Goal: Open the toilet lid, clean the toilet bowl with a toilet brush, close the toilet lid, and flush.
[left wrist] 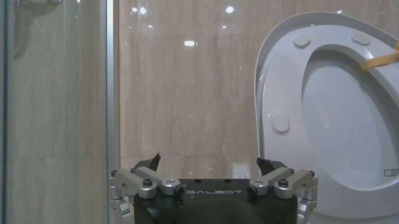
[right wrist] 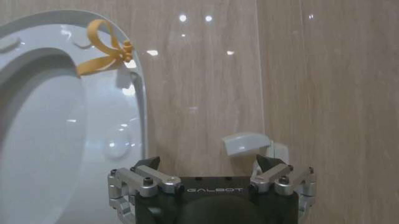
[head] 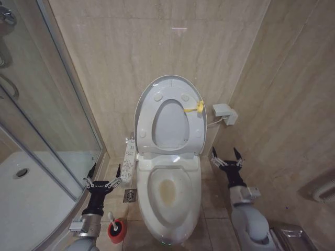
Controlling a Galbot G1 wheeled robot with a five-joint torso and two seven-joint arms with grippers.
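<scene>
The toilet lid (head: 194, 138) stands raised against the back wall, its underside with round bumpers facing me and a yellow tag (head: 194, 109) at its right edge. The lid (left wrist: 277, 93) and the tag (right wrist: 106, 49) also appear in the wrist views. Below it the toilet bowl (head: 170, 193) lies exposed with a brownish stain inside. The toilet brush (head: 111, 218) stands in its red holder cup (head: 117, 231) on the floor left of the bowl. My left gripper (head: 105, 173) hangs open above the brush, empty. My right gripper (head: 226, 155) is open and empty right of the bowl.
A glass shower door (head: 47, 120) and a white shower tray (head: 26, 198) take up the left side. A long white control panel (head: 129, 155) sits at the bowl's left, a floor drain (head: 130, 195) beside it. A white wall box (head: 224, 112) is at the right.
</scene>
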